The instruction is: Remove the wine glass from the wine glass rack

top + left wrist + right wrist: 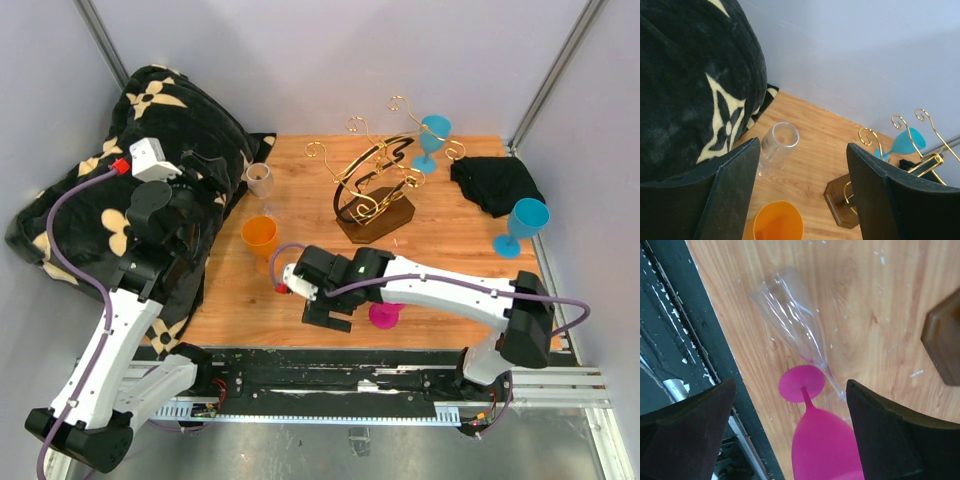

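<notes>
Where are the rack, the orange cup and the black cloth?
rack point(378, 222), top view, on its wooden base.
orange cup point(778, 225), left wrist view, inside its bowl.
black cloth point(495, 185), top view, on its middle.

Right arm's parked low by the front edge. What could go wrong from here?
1. The open right gripper hangs over the pink glass and a clear flute lying on its side, both near the table's front edge; a sweep could knock them off.
2. The wine glass rack has curled wire arms that could snag a gripper and tip it.
3. I can't tell whether the blue glass beside those arms hangs on them; pulling blindly is risky.
</notes>
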Robot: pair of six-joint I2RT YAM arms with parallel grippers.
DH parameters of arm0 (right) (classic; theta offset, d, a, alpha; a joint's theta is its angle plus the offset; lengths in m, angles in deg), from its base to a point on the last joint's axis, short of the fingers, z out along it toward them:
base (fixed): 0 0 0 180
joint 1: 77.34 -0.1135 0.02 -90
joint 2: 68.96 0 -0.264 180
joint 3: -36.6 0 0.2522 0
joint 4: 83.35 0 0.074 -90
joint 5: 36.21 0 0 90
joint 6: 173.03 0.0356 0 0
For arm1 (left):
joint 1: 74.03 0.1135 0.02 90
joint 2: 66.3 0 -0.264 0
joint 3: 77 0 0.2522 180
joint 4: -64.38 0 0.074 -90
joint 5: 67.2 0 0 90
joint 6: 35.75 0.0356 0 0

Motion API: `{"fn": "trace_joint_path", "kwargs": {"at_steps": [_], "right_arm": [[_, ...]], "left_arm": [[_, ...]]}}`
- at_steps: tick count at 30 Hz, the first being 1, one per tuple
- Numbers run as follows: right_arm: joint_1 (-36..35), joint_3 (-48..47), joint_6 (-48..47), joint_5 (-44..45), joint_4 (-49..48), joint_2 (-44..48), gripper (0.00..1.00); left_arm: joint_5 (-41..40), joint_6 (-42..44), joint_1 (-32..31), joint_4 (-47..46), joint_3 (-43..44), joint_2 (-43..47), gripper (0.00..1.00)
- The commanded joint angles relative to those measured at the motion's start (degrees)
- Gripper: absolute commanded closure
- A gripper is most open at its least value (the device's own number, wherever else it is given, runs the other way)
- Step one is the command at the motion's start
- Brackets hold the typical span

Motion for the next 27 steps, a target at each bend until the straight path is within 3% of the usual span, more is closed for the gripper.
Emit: {"fn": "trace_joint_path", "kwargs": {"at_steps": [1,12,18,21,25,27], "right_arm": [[-2.7,4.2,-5.8,0.5,-8.1,-3.2,0.08],[-3.3,11.5,-10.9,-2.3,-22.0,-9.8,0.11],[-3.2,10.1,-12.3,-3.6,-20.6,-14.8,0.17],[-3.0,8.5,-12.5,-4.0,-17.9,-17.4,0.28],[-2.4,6.5,-12.4,-3.3,-15.7,-19.2,0.61],[-2.3,6.3,-12.8,-1.9,-15.9,-18.7,0.67]], "left_arm": [[0.6,-1.7,0.5,1.1,0.7,0.2,0.24],[0.8,-0.2,0.7,1.5,0.9,1.0,0.22],[1.0,0.1,0.9,2.0,1.3,1.0,0.21],[1.0,0.2,0.8,2.0,1.5,1.1,0.21],[1.2,0.1,0.8,2.1,1.5,0.9,0.21],[1.2,0.1,0.8,2.2,1.6,1.0,0.21]]}}
